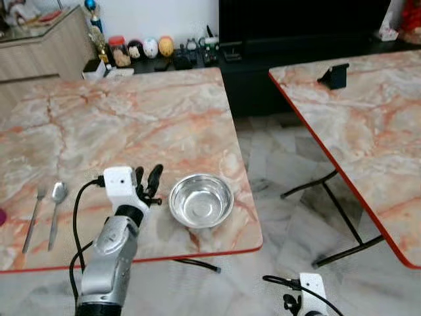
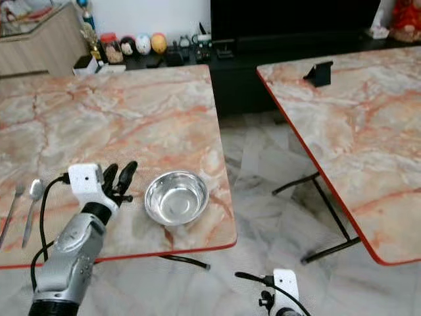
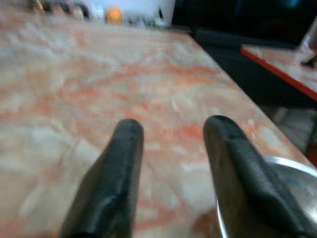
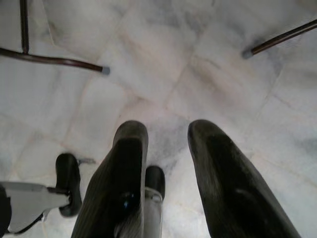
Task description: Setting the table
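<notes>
**Bowl down near the table edge, cutlery still far off to the left**

At the far left of the marble table [image 1: 118, 118] lie a fork [image 1: 33, 217] and a spoon [image 1: 56, 204], side by side and close to the near edge, handles pointing toward the robot. They sit well apart from the rest of the setting.

Next comes the left gripper [image 1: 148, 187], hovering low over the table between the cutlery and the bowl. Its two black fingers [image 3: 119, 168] are spread with nothing between them, and the wrist view shows bare marble in the gap, with the bowl's rim just beside one finger.

Just to the right of that gripper stands the steel bowl [image 1: 200, 201], upright and empty, near the table's front right corner and not far from the red-trimmed edge.

Further right, beyond the gap of tiled floor [image 1: 283, 197], stands a second marble table [image 1: 368, 125] with a small dark stand [image 1: 334, 75] on it. The right gripper [image 4: 163, 163] hangs idle by the floor, fingers apart and empty.

The bowl is not placed yet, so the likely step is gripping it by the rim. To do this well, the left arm should lift clear of the rim before moving over it, so as not to nudge the bowl toward the edge. A smooth steel rim will be hard to pinch; approaching from straight above, across the rim, would help.
</notes>
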Tool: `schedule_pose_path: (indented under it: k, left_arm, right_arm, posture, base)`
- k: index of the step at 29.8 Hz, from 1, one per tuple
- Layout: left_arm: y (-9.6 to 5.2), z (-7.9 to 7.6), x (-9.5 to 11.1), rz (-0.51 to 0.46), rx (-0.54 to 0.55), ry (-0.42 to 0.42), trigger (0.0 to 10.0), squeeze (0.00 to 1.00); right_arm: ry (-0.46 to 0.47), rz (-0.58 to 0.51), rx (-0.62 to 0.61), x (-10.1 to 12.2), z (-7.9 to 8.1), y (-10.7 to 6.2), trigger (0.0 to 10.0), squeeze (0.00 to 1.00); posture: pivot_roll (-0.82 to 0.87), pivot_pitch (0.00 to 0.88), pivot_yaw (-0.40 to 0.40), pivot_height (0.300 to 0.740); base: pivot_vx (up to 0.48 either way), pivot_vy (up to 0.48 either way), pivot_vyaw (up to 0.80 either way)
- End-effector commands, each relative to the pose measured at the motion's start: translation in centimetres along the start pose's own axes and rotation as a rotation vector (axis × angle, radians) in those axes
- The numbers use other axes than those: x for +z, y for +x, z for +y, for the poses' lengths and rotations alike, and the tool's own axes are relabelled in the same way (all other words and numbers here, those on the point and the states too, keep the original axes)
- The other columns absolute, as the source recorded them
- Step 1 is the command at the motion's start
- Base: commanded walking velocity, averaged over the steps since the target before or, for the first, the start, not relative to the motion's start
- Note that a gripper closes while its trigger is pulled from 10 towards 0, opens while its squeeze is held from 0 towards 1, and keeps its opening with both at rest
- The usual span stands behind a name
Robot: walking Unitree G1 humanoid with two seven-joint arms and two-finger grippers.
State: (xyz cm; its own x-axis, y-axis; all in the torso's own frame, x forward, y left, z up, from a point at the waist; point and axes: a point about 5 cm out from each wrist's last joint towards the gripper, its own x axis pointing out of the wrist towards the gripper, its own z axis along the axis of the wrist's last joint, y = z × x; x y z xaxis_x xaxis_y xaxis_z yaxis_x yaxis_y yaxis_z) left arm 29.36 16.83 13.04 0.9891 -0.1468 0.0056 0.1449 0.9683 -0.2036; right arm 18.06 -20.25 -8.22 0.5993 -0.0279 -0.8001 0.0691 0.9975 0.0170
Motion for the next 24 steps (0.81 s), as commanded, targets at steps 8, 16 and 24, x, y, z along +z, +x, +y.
schedule_pose_path:
  k: [8, 16, 24]
  left_arm:
    - [-0.6, -1.0, -0.3, 0.207, -0.153, -0.061, 10.0, 1.00]
    - [0.1, -1.5, -0.5, 0.268, -0.142, -0.069, 10.0, 1.00]
    - [0.3, -1.4, -0.7, 0.314, -0.123, -0.063, 10.0, 0.00]
  right_arm:
    - [0.014, 0.013, 0.001, -0.5, 0.3, 0.0, 10.0, 0.00]
    - [0.020, 0.014, 0.000, -0.5, 0.3, -0.1, 10.0, 0.00]
    - [0.024, 0.015, 0.001, -0.6, 0.4, -0.1, 10.0, 0.00]
  posture:
    - [-0.04, 0.000, 0.063, 0.740]
    - [-0.04, 0.000, 0.067, 0.740]
    - [-0.05, 0.000, 0.073, 0.740]
  base:
    - [0.000, 0.000, 0.00]
    - [0.000, 0.000, 0.00]
    - [0.000, 0.000, 0.00]
